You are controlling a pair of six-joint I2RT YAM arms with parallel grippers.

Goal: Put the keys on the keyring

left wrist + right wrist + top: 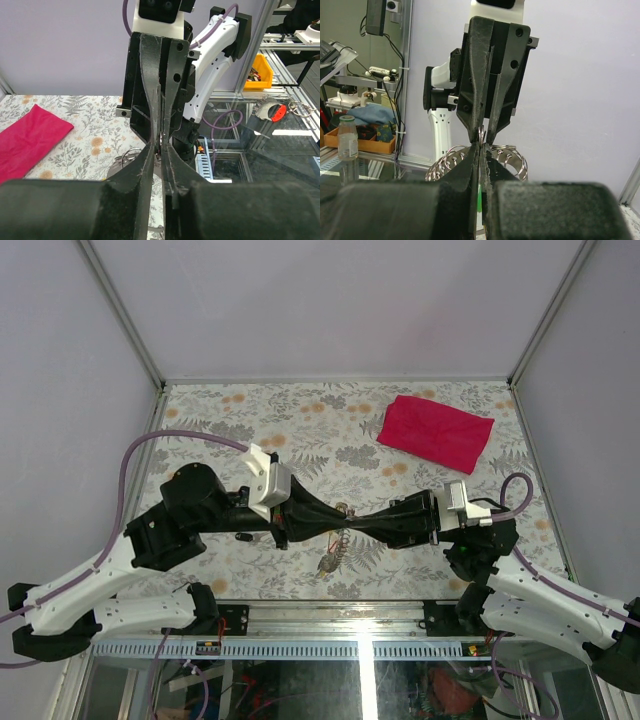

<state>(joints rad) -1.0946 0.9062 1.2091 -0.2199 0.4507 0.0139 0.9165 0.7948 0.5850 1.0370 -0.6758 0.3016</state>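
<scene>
- top external view: the left end effector [336, 519] and right end effector [360, 522] are seen tip to tip over the middle of the worktop [230, 405], nearer its near edge. the keyring [337, 544] is hung from their meeting point, with its coiled strand trailing toward the near edge.
- the right end effector is pressed fully together on the keyring's thin wire, judged so that the ring is held lifted and steady for threading.
- the left end effector is set narrow, with a slim gap around a small loop of the keyring. whether that loop is actually gripped cannot be told.
- that loop and the stacked silvery coils are shown apart only in the right wrist view; from above they are merged into one strand.
- a red cloth [435, 433] is laid toward the far right corner, and is also caught at the left edge of the left wrist view.
- separate keys cannot be made out in any view.
</scene>
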